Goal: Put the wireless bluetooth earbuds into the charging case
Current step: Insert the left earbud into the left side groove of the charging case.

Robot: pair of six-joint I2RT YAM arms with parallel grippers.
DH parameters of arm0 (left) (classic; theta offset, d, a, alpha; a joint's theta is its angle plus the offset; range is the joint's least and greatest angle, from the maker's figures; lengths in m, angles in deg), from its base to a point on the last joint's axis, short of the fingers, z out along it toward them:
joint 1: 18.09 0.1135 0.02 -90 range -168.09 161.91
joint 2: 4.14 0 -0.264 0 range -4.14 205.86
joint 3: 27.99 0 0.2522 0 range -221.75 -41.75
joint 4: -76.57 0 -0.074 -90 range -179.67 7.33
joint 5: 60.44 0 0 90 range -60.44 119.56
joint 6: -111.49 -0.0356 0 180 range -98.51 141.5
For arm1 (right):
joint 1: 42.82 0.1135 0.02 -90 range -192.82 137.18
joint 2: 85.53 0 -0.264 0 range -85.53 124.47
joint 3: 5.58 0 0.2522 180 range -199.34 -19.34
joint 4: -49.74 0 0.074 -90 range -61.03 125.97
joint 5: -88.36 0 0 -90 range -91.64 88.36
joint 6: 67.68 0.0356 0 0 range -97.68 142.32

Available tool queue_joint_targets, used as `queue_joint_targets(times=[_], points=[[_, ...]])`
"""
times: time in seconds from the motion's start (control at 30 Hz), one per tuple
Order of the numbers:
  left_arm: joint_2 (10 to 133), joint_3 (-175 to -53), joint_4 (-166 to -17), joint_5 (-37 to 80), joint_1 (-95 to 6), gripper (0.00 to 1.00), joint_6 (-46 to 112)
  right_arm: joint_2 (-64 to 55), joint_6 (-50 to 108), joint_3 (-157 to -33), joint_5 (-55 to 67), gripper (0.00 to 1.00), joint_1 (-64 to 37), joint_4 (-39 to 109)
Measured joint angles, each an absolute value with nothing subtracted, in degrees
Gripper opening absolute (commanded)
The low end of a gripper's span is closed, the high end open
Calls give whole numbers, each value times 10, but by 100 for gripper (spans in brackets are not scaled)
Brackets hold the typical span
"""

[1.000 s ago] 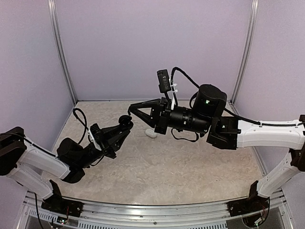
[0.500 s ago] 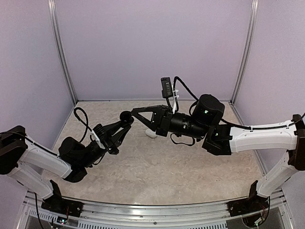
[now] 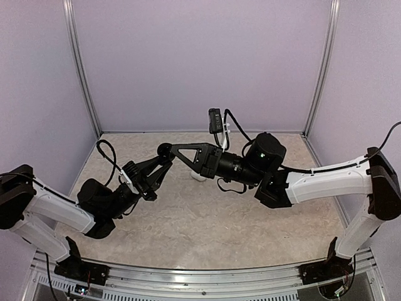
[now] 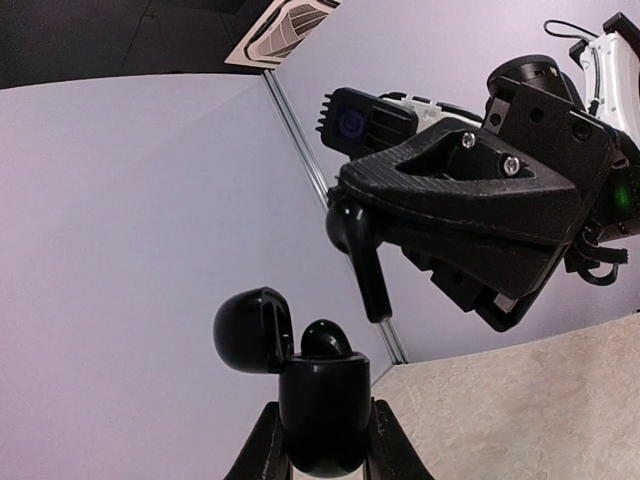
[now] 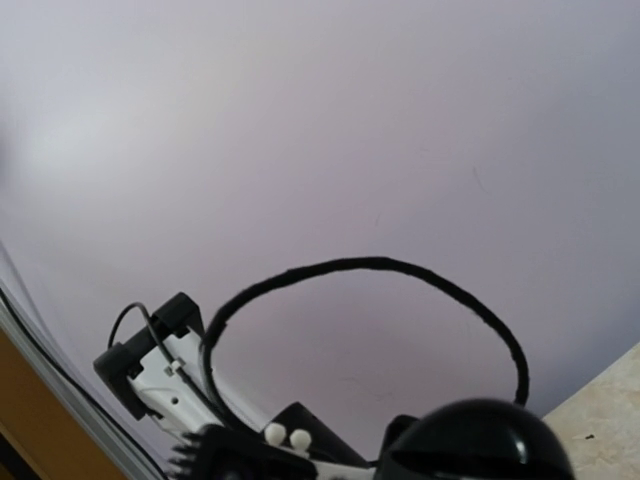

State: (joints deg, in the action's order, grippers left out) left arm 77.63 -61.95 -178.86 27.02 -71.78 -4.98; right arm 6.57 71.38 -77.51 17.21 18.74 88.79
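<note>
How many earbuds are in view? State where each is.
2. One earbud sits in the open case gripped by the left gripper; the other earbud is pinched in the right gripper just above it.

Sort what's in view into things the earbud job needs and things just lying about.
Job: black charging case, lid open, in the left end effector; one earbud seated in it; second earbud in the right end effector.
Lying about: small white object on the table, partly hidden by the right arm.
</note>
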Motion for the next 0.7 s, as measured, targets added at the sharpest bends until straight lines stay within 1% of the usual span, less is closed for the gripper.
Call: queue_joint_targets(times=[0.7], points=[[776,-620,-1789,270,-718,3,-50,101,742,-760,152,1,185,967]])
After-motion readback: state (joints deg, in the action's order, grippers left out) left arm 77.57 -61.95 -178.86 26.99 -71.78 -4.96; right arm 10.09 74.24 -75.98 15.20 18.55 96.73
